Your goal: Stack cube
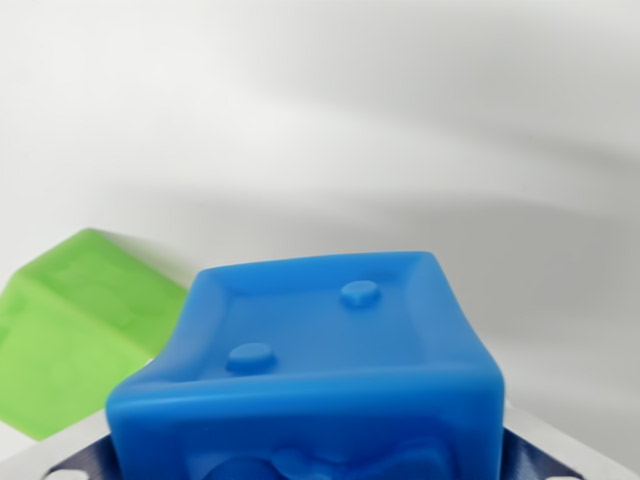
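Close under the wrist camera sits the blue cube, the green cube just beside it on the wrist view's left. Whether the gripper is holding it, I cannot tell. To stack well, centre blue squarely over green and lower it level.

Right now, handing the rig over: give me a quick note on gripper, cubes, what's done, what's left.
Gripper: the fingers themselves are not clearly in the wrist view; only dark blue and silver parts show at the bottom edge on either side of the soft blue rubber cube with raised dots, so grip cannot be confirmed.
Blue cube: fills the lower centre, very close to the camera, apparently between those parts.
Soft green rubber cube: at the wrist view's left, behind and beside the blue one, on the white surface, partly hidden.
Done: the blue cube looks reached, possibly held.
Left: bring it over the green cube, set it on top, release.
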You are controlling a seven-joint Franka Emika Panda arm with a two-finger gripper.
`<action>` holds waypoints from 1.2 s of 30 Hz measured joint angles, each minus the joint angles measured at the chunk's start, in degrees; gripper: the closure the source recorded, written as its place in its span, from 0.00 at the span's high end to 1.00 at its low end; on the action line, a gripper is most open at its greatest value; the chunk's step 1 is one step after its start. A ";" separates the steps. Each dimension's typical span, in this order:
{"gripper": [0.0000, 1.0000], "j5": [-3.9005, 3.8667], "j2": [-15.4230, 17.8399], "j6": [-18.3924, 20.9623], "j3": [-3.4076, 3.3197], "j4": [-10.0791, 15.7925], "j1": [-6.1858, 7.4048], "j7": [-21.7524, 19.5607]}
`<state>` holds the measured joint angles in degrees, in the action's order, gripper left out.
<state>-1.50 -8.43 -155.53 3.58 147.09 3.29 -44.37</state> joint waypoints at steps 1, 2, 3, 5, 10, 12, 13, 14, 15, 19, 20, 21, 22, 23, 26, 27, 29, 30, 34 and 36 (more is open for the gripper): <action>0.00 0.03 0.26 0.10 0.00 0.13 0.21 -0.79; 0.00 0.05 0.55 0.21 0.01 0.25 0.41 -1.61; 0.00 0.08 0.84 0.32 0.02 0.38 0.61 -2.45; 0.00 0.12 1.26 0.46 0.04 0.61 0.92 -3.71; 0.00 0.31 2.34 0.87 0.14 1.32 1.98 -7.86; 0.00 0.36 2.71 1.06 0.20 1.53 2.29 -9.28; 0.00 0.40 2.94 1.20 0.23 1.65 2.50 -10.17; 0.00 0.43 3.18 1.32 0.27 1.75 2.71 -11.03; 0.00 0.45 3.44 1.44 0.33 1.86 2.90 -11.93; 0.00 0.55 4.30 1.82 0.52 2.31 3.51 -14.91; 0.00 0.58 4.52 1.94 0.59 2.43 3.68 -15.75; 0.00 0.61 4.73 2.06 0.65 2.53 3.85 -16.57; 0.00 0.66 4.95 2.18 0.71 2.63 4.05 -17.45; 0.00 0.71 5.17 2.30 0.77 2.74 4.23 -18.33; 0.00 0.81 5.73 2.59 0.93 3.02 4.67 -20.55; 0.00 0.84 5.96 2.70 1.01 3.12 4.86 -21.47; 0.00 0.90 6.41 2.94 1.18 3.29 5.20 -23.23; 0.00 0.91 6.54 3.00 1.23 3.33 5.29 -23.67; 0.00 1.06 7.50 3.54 1.57 3.77 5.97 -27.32; 0.00 1.16 7.94 3.81 1.78 3.95 6.30 -29.08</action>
<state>-0.34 -0.49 -151.72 5.36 151.04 9.59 -73.45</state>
